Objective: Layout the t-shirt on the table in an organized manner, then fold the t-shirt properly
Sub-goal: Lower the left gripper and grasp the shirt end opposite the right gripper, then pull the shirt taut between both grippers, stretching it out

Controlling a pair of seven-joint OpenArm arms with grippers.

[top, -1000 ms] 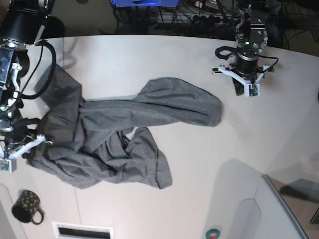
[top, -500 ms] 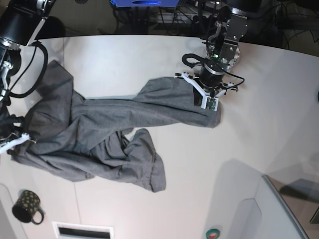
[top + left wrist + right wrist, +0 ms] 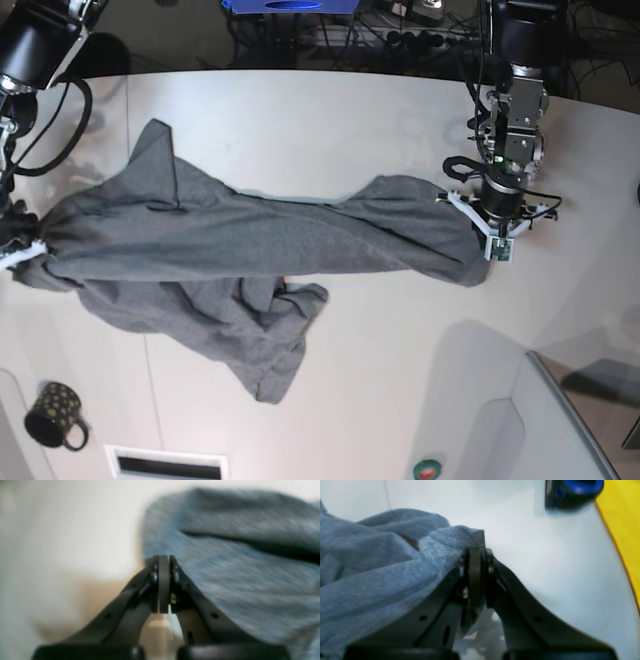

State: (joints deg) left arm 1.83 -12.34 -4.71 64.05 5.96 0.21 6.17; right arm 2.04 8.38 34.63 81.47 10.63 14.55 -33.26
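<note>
The grey t-shirt (image 3: 230,250) lies stretched in a long band across the white table (image 3: 300,120), and a crumpled part hangs toward the front. My left gripper (image 3: 492,243) is at the band's right end and is shut and presses on the fabric edge. In the left wrist view the closed tips (image 3: 163,558) meet the t-shirt (image 3: 237,575) at its corner. My right gripper (image 3: 24,250) holds the band's left end near the table edge. The right wrist view shows that gripper (image 3: 476,552) shut on a bunched fold of the t-shirt (image 3: 382,575).
A black dotted mug (image 3: 55,415) stands at the front left, beside a slotted vent (image 3: 165,463). A pale raised panel (image 3: 560,420) fills the front right corner. In the right wrist view a blue object (image 3: 572,492) and a yellow surface (image 3: 625,530) lie beyond the table.
My left gripper came down onto the shirt's right end and pulled it right. The right gripper drew its end left. The bunched shirt is now stretched long.
</note>
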